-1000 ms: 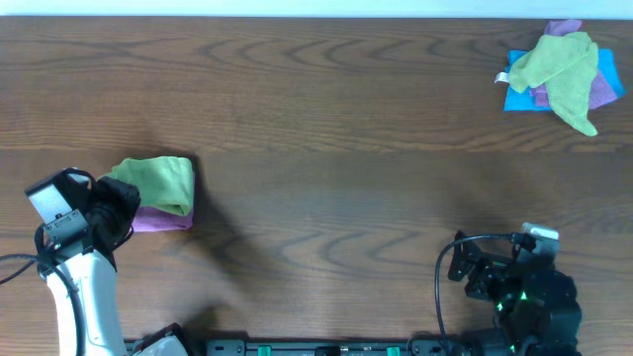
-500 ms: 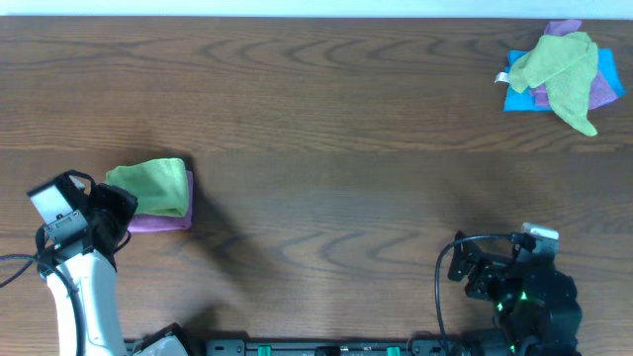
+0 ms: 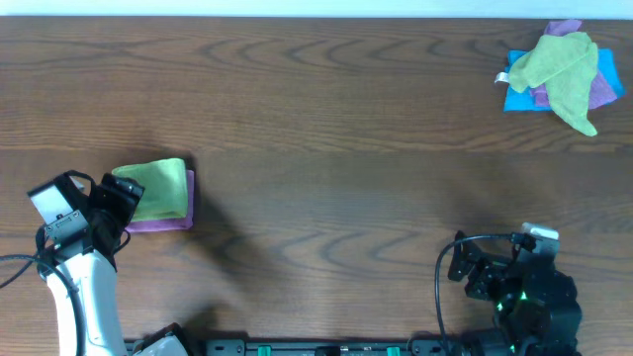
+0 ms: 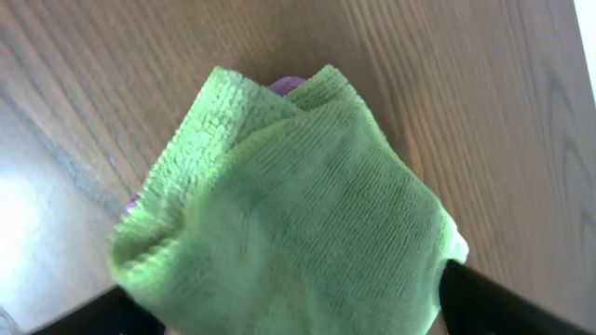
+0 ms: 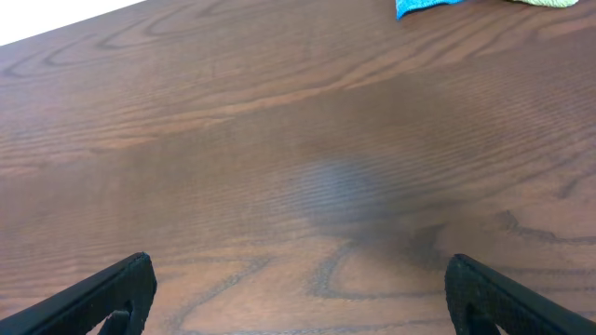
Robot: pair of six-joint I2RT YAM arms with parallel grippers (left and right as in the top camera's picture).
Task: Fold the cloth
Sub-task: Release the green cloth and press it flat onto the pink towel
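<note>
Dark wood table [image 3: 326, 109], overhead: green cloth [image 3: 156, 186] folded far left on purple cloth [image 3: 170, 223], long axis roughly left-right, at left pincer [image 3: 119, 204]. Left wrist: looks soft, light, limp; loose corners pointing away, likely best pinched there. Pincer spread, cloth edge between. Right wrist: right pincer [image 5: 298, 265] spread over bare table.

Left gripper [image 3: 121, 201] sits at the left edge of the folded green cloth [image 3: 158, 188], above it. The green one lies on a purple cloth [image 3: 163, 223]. Right arm [image 3: 524, 292] is tucked at the bottom right. A loose pile of cloths [image 3: 559, 64] is in the table's [image 3: 326, 129] far right corner.
</note>
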